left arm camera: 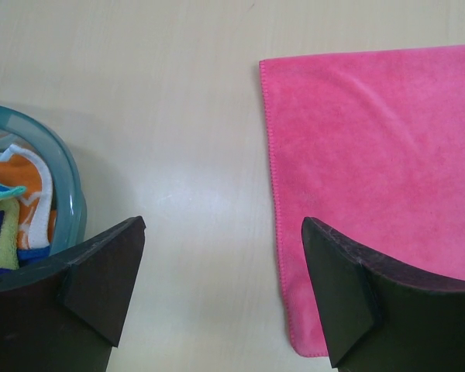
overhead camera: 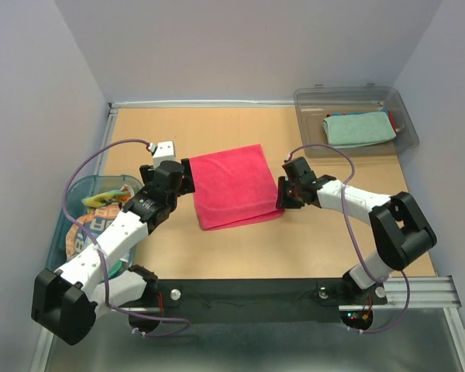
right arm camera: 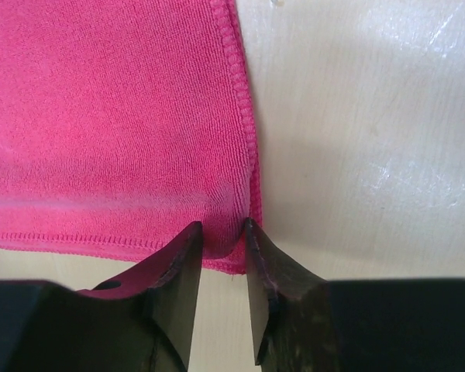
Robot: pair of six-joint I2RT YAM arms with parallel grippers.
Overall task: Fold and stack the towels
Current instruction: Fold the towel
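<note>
A magenta pink towel (overhead camera: 232,186) lies flat on the table, folded in two. My right gripper (overhead camera: 281,198) is at its near right corner. In the right wrist view that gripper (right arm camera: 222,225) has its jaws drawn close on the corner of the pink towel (right arm camera: 116,116), and the cloth puckers between the tips. My left gripper (overhead camera: 187,177) stands wide open at the towel's left edge. In the left wrist view the left gripper (left arm camera: 223,222) straddles the hem of the pink towel (left arm camera: 372,155), one finger above the cloth and the other over bare table.
A clear grey bin (overhead camera: 349,91) at the back right holds a folded teal towel (overhead camera: 358,129). A blue-rimmed tub (overhead camera: 70,201) at the left holds a striped towel (overhead camera: 101,221) and other crumpled cloths. The tub's rim (left arm camera: 66,178) is close to my left finger.
</note>
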